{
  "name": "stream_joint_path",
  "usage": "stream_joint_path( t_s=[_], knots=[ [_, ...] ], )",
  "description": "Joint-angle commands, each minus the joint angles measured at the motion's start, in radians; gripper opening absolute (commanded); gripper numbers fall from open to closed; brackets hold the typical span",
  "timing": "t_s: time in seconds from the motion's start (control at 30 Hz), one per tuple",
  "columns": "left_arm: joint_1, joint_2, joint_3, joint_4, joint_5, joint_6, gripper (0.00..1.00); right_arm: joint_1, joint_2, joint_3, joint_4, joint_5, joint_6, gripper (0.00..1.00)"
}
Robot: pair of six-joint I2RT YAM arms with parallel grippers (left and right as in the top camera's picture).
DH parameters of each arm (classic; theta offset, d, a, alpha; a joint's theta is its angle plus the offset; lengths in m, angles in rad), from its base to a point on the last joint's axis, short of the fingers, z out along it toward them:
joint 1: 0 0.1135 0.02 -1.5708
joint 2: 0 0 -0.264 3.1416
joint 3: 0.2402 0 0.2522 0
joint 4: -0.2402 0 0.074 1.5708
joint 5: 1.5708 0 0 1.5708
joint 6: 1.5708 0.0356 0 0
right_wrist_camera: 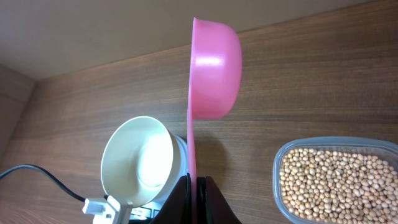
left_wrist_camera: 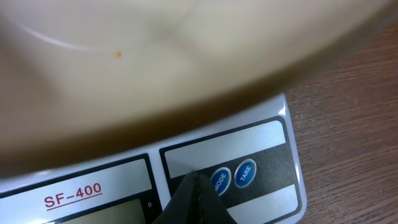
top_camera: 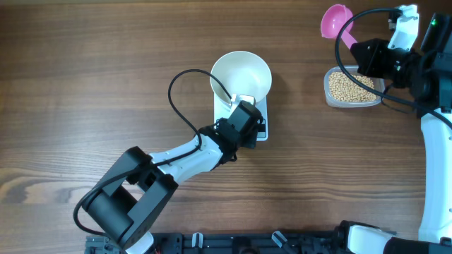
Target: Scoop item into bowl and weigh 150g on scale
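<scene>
**Left hand at the scale's buttons, right hand holding the scoop aloft**

The bowl point(top_camera: 241, 74) stands on the scale point(left_wrist_camera: 249, 143) near the middle of the desk point(top_camera: 106, 70). It covers the scale's rear part, and the front panel sticks out toward the left arm.

The left hand point(left_wrist_camera: 198, 182) is closed, its fingers pressed together into one dark point and gripping nothing. That point sits at the front panel, just left of the blue MODE button point(left_wrist_camera: 220, 179), with the TARE button point(left_wrist_camera: 245, 173) one step further right. Whether the tip presses on the panel cannot be told. From the left wrist, the bowl's pale wall fills the upper view, blurred, with a tiny orange speck point(left_wrist_camera: 117, 54) on it.

The right hand point(right_wrist_camera: 198, 186) is closed on the thin handle of a pink scoop point(right_wrist_camera: 214, 68). The handle runs up from the fingers, and the cup is at the far end, above the desk.

The beans point(top_camera: 349, 87) lie in a clear tub point(right_wrist_camera: 278, 171) at the right side of the desk, well apart from the bowl and scale. Seen from overhead, the right hand hangs over the tub's far right corner, and the scoop's cup is beyond the tub's far left corner.
</scene>
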Motion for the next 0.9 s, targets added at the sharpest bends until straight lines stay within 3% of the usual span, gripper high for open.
stream_joint_path(
  t_s=[0.0, 0.87],
  knots=[
    [0.005, 0.023, -0.006, 0.000, 0.005, -0.002, 0.04, -0.003, -0.004, 0.000, -0.006, 0.009, -0.022, 0.04],
    [0.005, 0.027, -0.006, -0.014, -0.025, 0.005, 0.04, -0.003, -0.004, 0.000, -0.010, 0.010, -0.022, 0.04]
  ],
)
